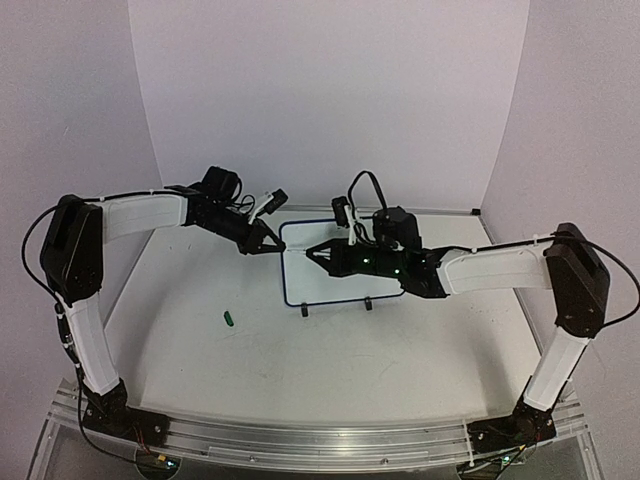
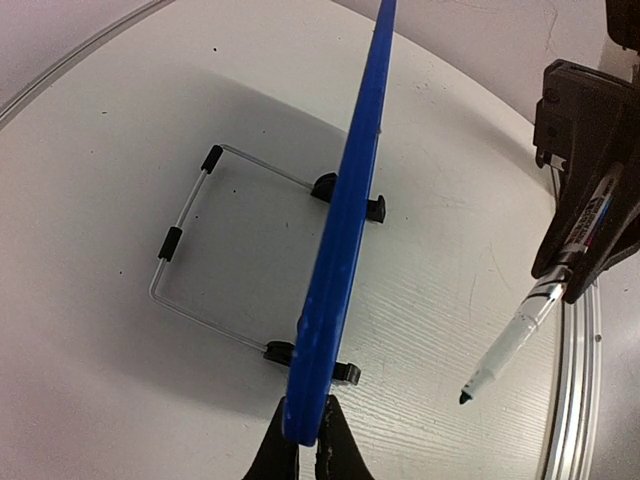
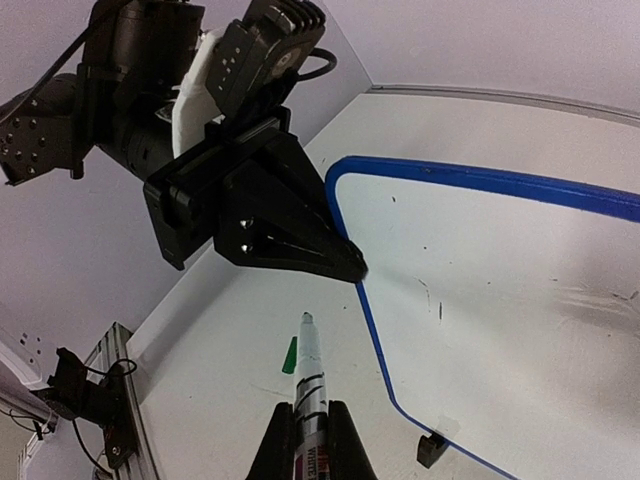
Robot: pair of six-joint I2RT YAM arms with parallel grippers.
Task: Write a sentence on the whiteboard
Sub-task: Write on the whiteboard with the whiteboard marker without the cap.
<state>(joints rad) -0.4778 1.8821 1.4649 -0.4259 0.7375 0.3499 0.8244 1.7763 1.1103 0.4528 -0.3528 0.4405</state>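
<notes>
The whiteboard (image 1: 335,275) stands upright at mid-table on two black clip feet (image 3: 431,450), with a blue frame (image 2: 345,220). My left gripper (image 2: 302,425) is shut on the frame's left edge, and it also shows in the top view (image 1: 273,248) and the right wrist view (image 3: 350,266). My right gripper (image 3: 312,408) is shut on a white marker (image 3: 312,375). The uncapped tip (image 2: 466,397) points toward the board's left part but stays clear of the surface. The sentence is out of view: the board's face (image 3: 520,300) carries only faint dark specks.
A green cap (image 1: 229,319) lies on the white tabletop left of the board and is also seen under the marker (image 3: 290,355). A wire stand (image 2: 190,260) props the board from behind. Grey walls close in at the back and sides.
</notes>
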